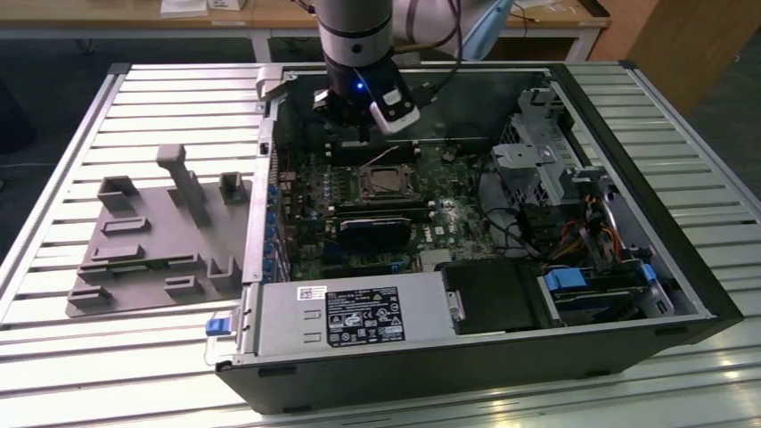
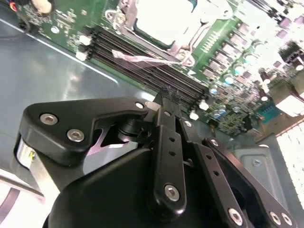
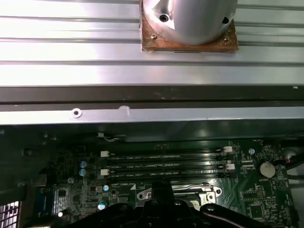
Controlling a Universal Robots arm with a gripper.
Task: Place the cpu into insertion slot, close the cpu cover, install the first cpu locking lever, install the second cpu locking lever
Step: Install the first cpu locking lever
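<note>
While the gripper (image 2: pixel 169 93) hangs above the green board inside the open computer case (image 1: pixel 642 116), its two fingers are drawn together at the tips with nothing between them. The case lies on its side in the middle of the slatted table (image 1: pixel 71 134). The insertion slot (image 1: pixel 383 181) sits in the board's middle, just toward the table's near edge from the fingertips. The gripper stands on the slot's far side, over the long black memory slots (image 2: pixel 142 66), which run along the slot's far rim and parallel to the table's far edge.

In the second wrist view a pale square surface fills the socket. I judge this to be the cpu (image 2: pixel 164 21), already seated. The silvery frame around it looks like the cpu cover (image 2: pixel 187 40) lying down over it, though glare leaves that unsure. A thin pale strip (image 2: pixel 142 58) crosses the memory slots between fingertips and socket. I cannot tell whether it is a locking lever.
</note>
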